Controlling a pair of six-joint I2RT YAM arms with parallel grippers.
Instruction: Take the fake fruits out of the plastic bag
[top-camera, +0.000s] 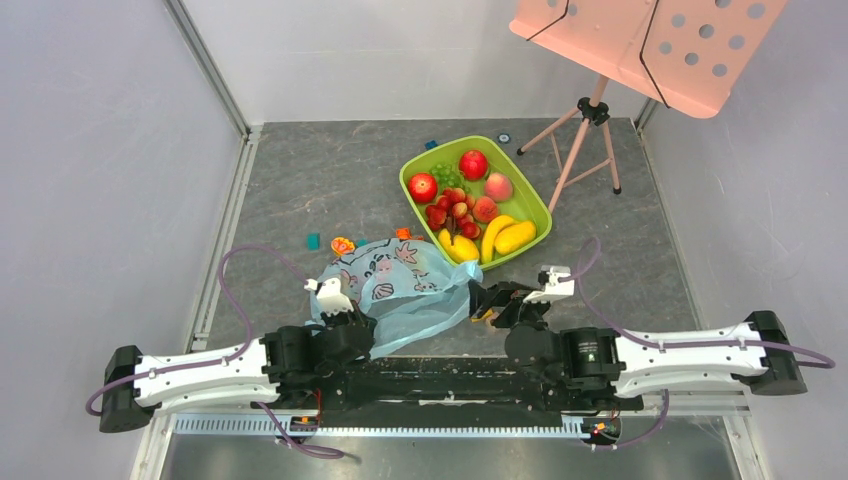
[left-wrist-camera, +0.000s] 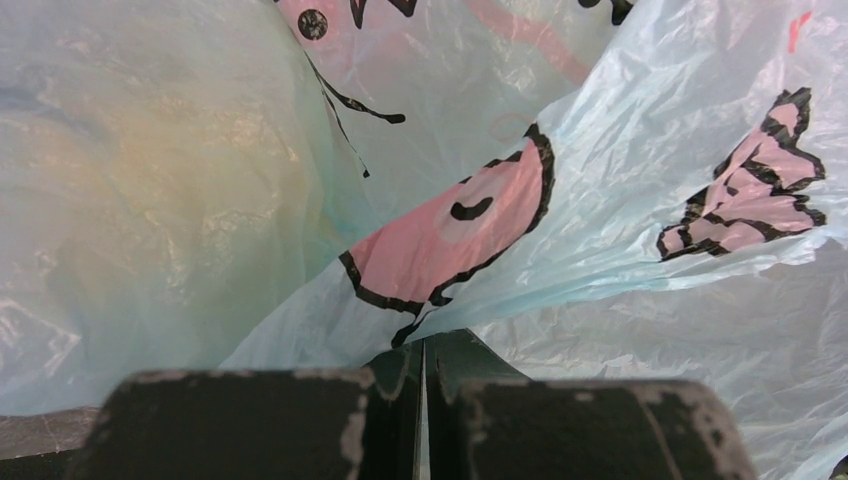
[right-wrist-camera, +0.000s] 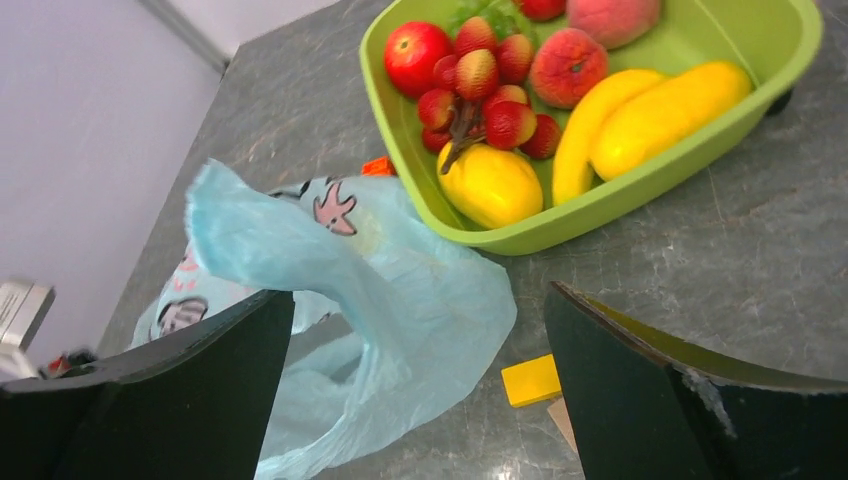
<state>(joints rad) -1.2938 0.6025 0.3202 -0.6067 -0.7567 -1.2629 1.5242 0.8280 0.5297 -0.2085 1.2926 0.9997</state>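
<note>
The light-blue plastic bag (top-camera: 405, 285) with pink cartoon prints lies crumpled in front of the green tray. My left gripper (top-camera: 345, 318) is at the bag's near left edge. In the left wrist view its jaws (left-wrist-camera: 423, 350) are shut on a fold of the bag (left-wrist-camera: 600, 200). A pale yellowish shape (left-wrist-camera: 170, 170) shows through the film; I cannot tell what it is. My right gripper (right-wrist-camera: 420, 290) stands wide open over the bag's loose right flap (right-wrist-camera: 400, 300), holding nothing. Fake fruits lie in the tray: a red apple (right-wrist-camera: 417, 52), lychees (right-wrist-camera: 490, 95) and yellow pieces (right-wrist-camera: 490, 185).
The green tray (top-camera: 404, 180) sits just beyond the bag, right of centre. A yellow block (right-wrist-camera: 531, 380) lies on the table by my right fingertip. Small coloured blocks (top-camera: 313, 241) lie left of the bag. A pink music stand (top-camera: 640, 40) on a tripod stands at the back right.
</note>
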